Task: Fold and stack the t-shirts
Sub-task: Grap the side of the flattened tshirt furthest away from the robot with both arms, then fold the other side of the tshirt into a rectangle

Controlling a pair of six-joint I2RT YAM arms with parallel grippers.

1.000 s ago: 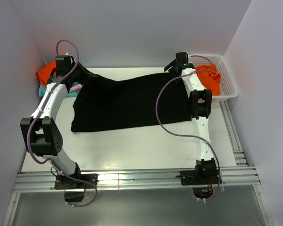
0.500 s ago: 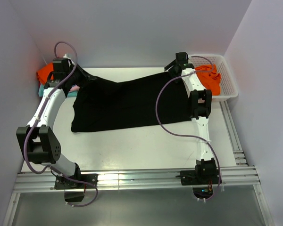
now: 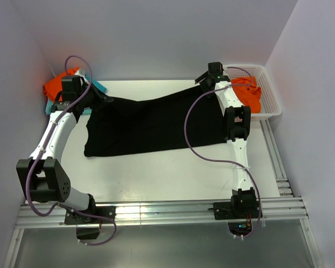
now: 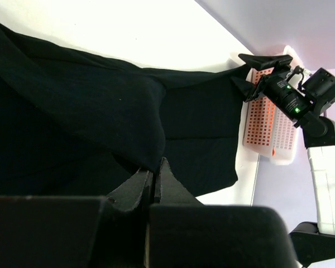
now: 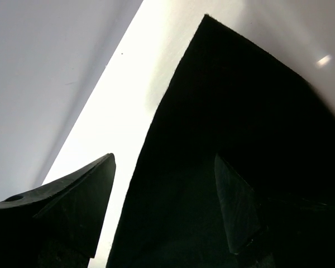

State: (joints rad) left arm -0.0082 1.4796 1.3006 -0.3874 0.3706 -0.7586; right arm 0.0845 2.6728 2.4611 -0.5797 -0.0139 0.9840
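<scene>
A large black t-shirt (image 3: 151,125) lies spread across the middle of the table. My left gripper (image 3: 99,98) is shut on the shirt's far left corner and holds it lifted; in the left wrist view the jaws (image 4: 155,168) pinch a fold of black cloth (image 4: 89,111). My right gripper (image 3: 204,80) is open over the shirt's far right corner. In the right wrist view (image 5: 164,167) the shirt's edge (image 5: 240,111) lies between the spread fingers. An orange shirt (image 3: 54,86) and a teal one (image 3: 99,87) lie at the far left.
A white lattice basket (image 3: 272,103) stands at the far right with orange cloth (image 3: 248,92) in it; it also shows in the left wrist view (image 4: 268,131). Walls close in at the back and both sides. A metal rail (image 3: 156,212) runs along the near edge.
My left gripper has shifted a little nearer with the shirt corner, pulling the far edge straighter. Teal cloth now shows beside it. The right arm has not moved.
</scene>
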